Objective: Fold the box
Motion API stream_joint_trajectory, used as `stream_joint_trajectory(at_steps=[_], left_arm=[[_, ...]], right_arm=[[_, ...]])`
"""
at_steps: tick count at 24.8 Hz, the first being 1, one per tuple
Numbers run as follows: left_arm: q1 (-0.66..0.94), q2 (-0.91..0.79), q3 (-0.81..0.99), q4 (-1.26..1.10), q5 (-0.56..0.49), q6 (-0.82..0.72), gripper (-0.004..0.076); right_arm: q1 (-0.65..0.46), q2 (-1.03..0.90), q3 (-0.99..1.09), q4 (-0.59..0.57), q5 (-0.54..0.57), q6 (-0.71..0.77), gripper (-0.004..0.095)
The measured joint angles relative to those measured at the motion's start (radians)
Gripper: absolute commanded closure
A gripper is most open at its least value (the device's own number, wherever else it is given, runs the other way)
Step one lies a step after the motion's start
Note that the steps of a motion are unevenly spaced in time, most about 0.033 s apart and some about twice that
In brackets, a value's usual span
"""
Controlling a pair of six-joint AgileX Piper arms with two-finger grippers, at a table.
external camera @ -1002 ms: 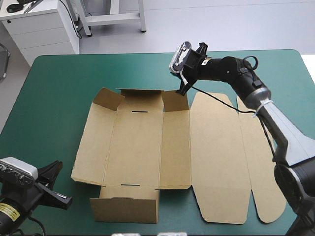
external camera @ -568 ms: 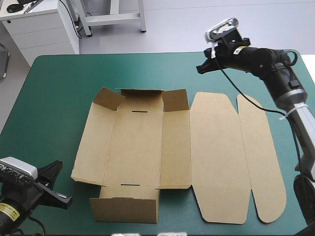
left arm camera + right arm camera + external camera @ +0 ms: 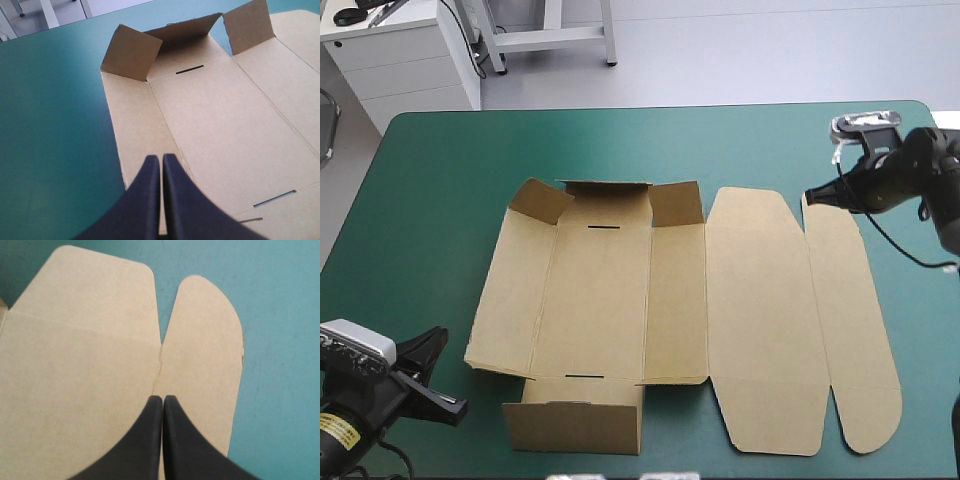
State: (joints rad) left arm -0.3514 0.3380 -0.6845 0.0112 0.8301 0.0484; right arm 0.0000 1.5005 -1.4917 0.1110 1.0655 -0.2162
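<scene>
High view. Box (image 3: 600, 300) lay as an open brown sheet across the middle of the table (image 3: 430, 180), mostly flat. Far wall (image 3: 608, 190) and its two corner flaps stood up, and the near flap (image 3: 575, 425) was raised by the near edge. Both long side panels lay flat or nearly so. Lid panel (image 3: 760, 310) and rounded tuck flap (image 3: 855, 320) lay flat toward the right edge. Judged an early stage: end pieces creased up, side walls yet to be raised and tucked. Left claw (image 3: 430, 375) sat at the near left corner, off the board. Right claw (image 3: 817, 194) hung near the far right corner, its tip just beside the tuck flap's far end; could not tell whether it touched. No other object noted on the teal-green cover.

Left wrist view. Left claw (image 3: 161, 159) was pinched together, holding nothing, and pointed along the left side panel. Two slots (image 3: 190, 69) showed in the base, presumably for tabs.

Right wrist view. Right claw (image 3: 162, 399) was likewise pressed together and empty, above the crease between lid panel and tuck flap. Nothing blocked either arm. The upright corner flaps looked the likeliest snag when the sides go up.
</scene>
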Motion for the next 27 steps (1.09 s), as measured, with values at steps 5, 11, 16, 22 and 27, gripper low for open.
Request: stream_joint_trajectory(at_steps=[5,11,16,22,27], left_arm=[[0.0,0.0,0.0,0.0,0.0,-0.014,0.0731],[0.0,0.018,-0.001,0.0,0.001,-0.048,0.0731],[0.0,0.119,-0.048,0.0,0.04,-0.054,0.0731],[0.0,0.314,-0.22,0.014,0.085,-0.048,0.0727],[0.0,0.511,-0.407,0.015,0.175,-0.002,0.0724]], right_arm=[[-0.009,-0.3,0.353,0.037,-0.098,0.008,0.0922],[-0.009,-0.631,0.528,0.048,-0.098,0.008,0.0923],[-0.009,-0.776,0.557,0.049,-0.041,0.008,0.0923],[-0.009,-0.856,0.559,0.049,0.052,0.008,0.0923],[-0.009,-0.898,0.579,0.049,0.079,0.008,0.0923]])
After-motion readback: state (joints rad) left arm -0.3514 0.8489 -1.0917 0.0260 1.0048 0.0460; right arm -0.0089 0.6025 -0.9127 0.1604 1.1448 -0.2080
